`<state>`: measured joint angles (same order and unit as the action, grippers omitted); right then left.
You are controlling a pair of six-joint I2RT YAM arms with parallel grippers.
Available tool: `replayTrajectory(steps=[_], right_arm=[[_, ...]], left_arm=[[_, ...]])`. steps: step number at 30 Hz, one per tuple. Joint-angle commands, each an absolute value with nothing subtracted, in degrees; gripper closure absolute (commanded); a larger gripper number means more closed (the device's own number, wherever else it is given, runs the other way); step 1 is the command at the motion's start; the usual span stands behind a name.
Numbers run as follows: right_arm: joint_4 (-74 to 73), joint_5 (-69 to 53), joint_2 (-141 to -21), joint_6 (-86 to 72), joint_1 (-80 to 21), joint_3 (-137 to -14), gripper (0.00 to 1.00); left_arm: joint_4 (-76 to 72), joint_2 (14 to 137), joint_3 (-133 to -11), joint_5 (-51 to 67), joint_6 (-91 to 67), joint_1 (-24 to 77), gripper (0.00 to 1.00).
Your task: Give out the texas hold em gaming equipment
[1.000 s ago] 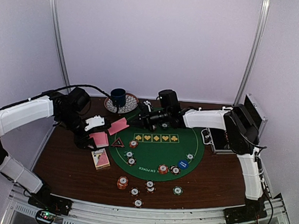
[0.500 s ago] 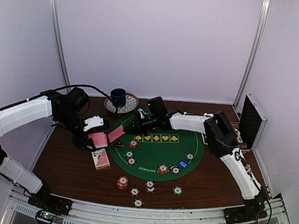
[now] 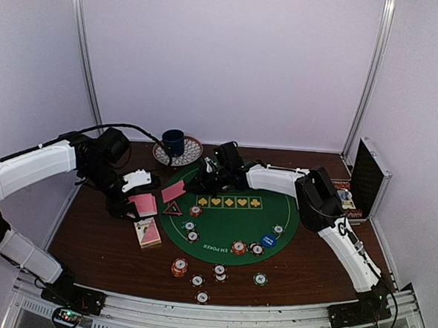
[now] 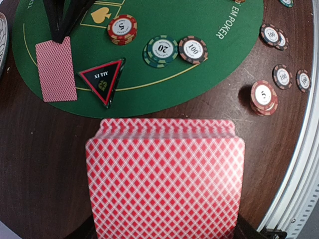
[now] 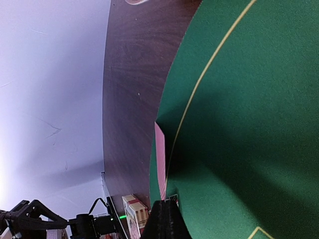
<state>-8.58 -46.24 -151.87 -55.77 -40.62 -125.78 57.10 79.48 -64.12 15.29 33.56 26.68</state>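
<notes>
Since the earlier frame: the right arm has swung in leftward, its elbow now clear of the case (image 3: 370, 178) at the table's right edge. The single card (image 3: 173, 192) it carries has come down from beside the left gripper to the mat's left edge.

Top view. Right gripper (image 3: 194, 185) reaches left across the far side of the green mat (image 3: 230, 228), with the single card at its tip. Left gripper (image 3: 133, 205) is over the wooden table (image 3: 103, 235) just left of the mat, clamped on a stack of cards (image 3: 145, 204). The triangle (image 3: 173, 209) is on the mat, just nearer than the single card. Chips (image 3: 238, 247) and a blue button (image 3: 268, 240) sit on the mat's near half, and more chips lie on bare wood in front. A card box (image 3: 148, 232) lies beside the mat. Mug (image 3: 173, 141) on plate (image 3: 191, 153) at the far edge.

Left wrist view. The stack fills the lower frame, slightly fanned; the fingers are mostly hidden behind it. Beyond it are the triangle, the single card held by its far edge, and chips marked 5, 20 and 100.

Right wrist view. Fingers closed on the card, seen edge-on over the mat's rim. Cannot tell whether it touches the felt.
</notes>
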Motion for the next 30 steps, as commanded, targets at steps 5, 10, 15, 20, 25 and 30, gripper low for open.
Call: replayTrajectory(steps=[5,10,15,20,25,30], right_arm=[[-11.1,-44.57,-152.99,-54.04,-40.34,-128.92,0.68],[-16.23,-41.07,-146.33,-47.37,-40.27,-124.48,0.28],[-19.75,-38.11,-138.92,-42.25,-40.27,-120.43,0.0],[-18.91,-38.81,-131.34,-42.75,-40.36,-113.3,0.0],[-8.57,-41.08,-120.71,-49.24,-40.63,-96.45,0.01],[-12.22,-30.76,-108.5,-45.82,-43.17,-83.58,0.01]], left_arm=[[56.64,78.86,-64.67,16.58,34.32,26.28,0.96],[57.0,79.14,-65.49,16.79,34.37,26.28,0.96],[57.07,79.34,-66.13,16.69,34.28,26.28,0.97],[57.04,79.33,-66.77,17.34,33.94,26.28,0.97],[57.07,78.9,-66.72,17.29,33.83,26.28,0.97],[57.06,78.78,-67.14,17.46,33.79,26.28,0.97]])
